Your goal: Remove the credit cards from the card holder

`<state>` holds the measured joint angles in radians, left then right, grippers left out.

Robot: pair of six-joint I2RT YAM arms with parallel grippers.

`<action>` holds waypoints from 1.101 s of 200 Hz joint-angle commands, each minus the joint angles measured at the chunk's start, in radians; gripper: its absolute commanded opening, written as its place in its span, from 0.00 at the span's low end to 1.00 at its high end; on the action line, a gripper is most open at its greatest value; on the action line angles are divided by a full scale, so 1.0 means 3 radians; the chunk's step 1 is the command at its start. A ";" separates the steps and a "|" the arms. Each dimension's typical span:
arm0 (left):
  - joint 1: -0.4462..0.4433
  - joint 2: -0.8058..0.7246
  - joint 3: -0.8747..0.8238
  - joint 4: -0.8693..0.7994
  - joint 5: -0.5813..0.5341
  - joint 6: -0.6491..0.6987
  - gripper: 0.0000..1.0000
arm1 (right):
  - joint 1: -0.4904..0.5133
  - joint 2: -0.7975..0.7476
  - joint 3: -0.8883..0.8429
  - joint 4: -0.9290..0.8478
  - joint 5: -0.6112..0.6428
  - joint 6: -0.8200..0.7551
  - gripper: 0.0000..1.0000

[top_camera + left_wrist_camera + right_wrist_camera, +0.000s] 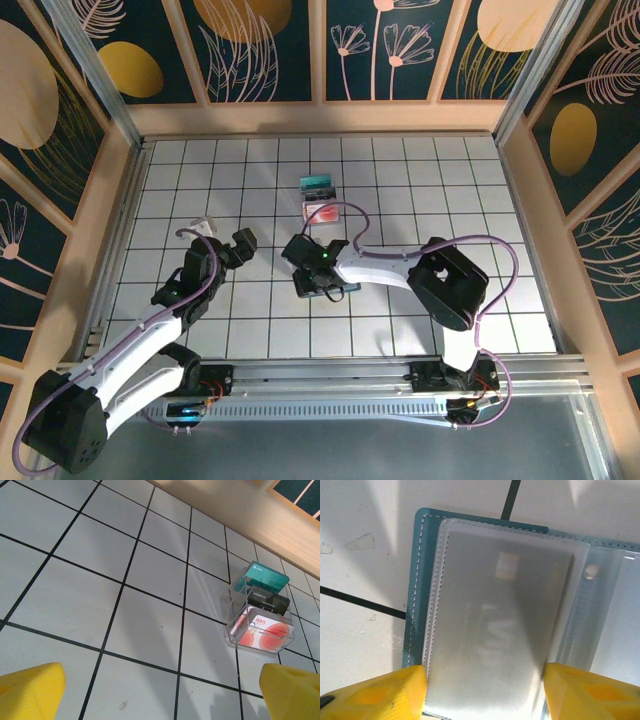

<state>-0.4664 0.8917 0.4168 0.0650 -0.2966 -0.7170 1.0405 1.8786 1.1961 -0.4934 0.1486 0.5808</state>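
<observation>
Freeing the sleeved card (505, 615) between the parted fingers of right gripper (485, 690), seemingly untouched, needs a firm edge pinch; left gripper (162, 692) agape

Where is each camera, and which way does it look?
Top: above and behind, looking down on the table; left arm and right arm show.
Left wrist: slants across the table toward the cards; left gripper at bottom.
Right wrist: close over the card holder; right gripper at bottom.
Shared: top and left wrist see the cards.
</observation>
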 commanded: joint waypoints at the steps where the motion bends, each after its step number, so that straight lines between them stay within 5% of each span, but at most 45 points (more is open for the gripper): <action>1: 0.0014 0.0013 0.0022 0.0090 -0.0019 -0.0046 0.99 | 0.0004 0.0087 0.0033 -0.0042 0.0025 0.0002 0.59; 51: 0.0015 0.0015 0.0073 0.0025 -0.0040 0.0006 0.99 | -0.0072 -0.0094 -0.0077 0.0082 0.0011 0.0047 0.43; 169: 0.0015 -0.0039 0.0129 -0.0048 -0.0072 0.0170 0.99 | -0.0145 -0.0262 -0.0033 -0.0246 0.0645 0.0149 0.44; 220: 0.0001 0.0075 0.0245 -0.0093 0.0100 0.0436 0.99 | -0.0240 -0.0348 -0.0114 -0.0261 0.0683 0.0209 0.36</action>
<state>-0.4664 0.8951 0.4423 0.0483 -0.2920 -0.6472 0.9894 1.8198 1.1786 -0.5396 0.3122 0.6159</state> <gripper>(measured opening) 0.988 0.375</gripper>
